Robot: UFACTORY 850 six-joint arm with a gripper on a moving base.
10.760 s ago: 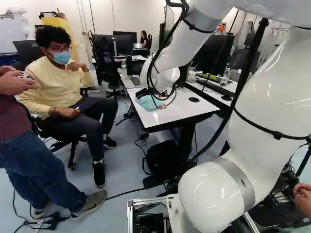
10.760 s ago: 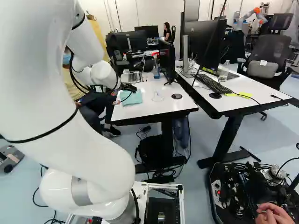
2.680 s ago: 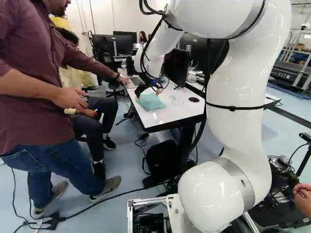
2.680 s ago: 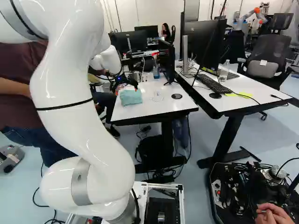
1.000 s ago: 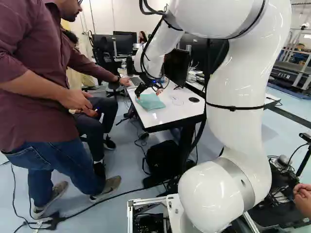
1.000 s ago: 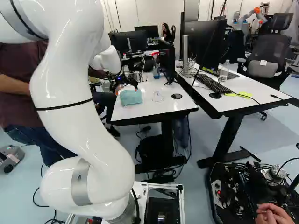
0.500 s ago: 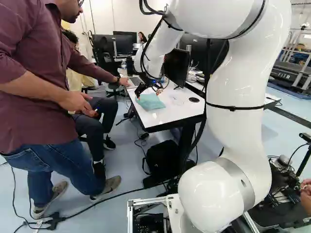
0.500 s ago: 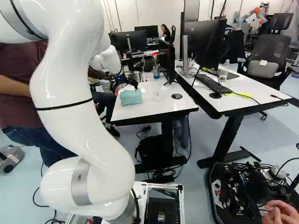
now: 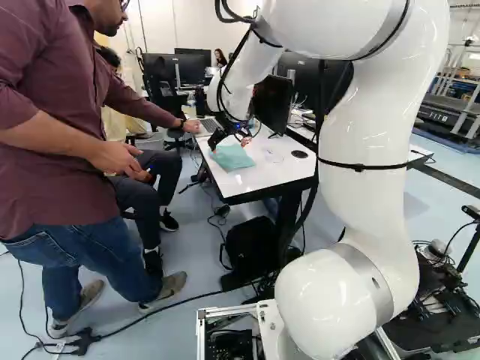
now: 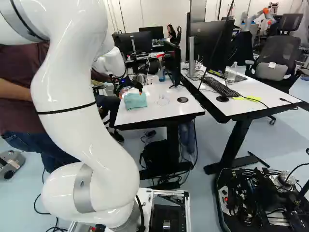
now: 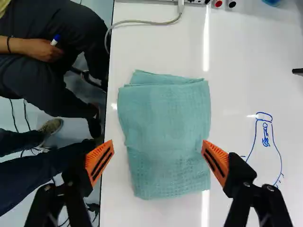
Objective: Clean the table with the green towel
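Aiming wide-spread pincer [image 9: 229,144] down at folded green towel [image 11: 163,127] on white table [image 11: 251,61], seen partly between orange pads [image 11: 97,153], mostly ahead of them; can't tell whether touching.

Arm [image 9: 367,127]: glossy white, rounded links — grey joint bands [image 9: 367,279], black straps [image 9: 360,166], external black cables [image 9: 220,91]. Gripper [image 9: 229,145]: black, two-fingered — orange pads [image 11: 98,160] with black grooves.

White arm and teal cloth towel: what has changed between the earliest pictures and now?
The white arm stands more upright, its wrist turned; the open black gripper moved with it. A person's hand has come to the far end of the white table. The teal cloth towel looks unmoved.
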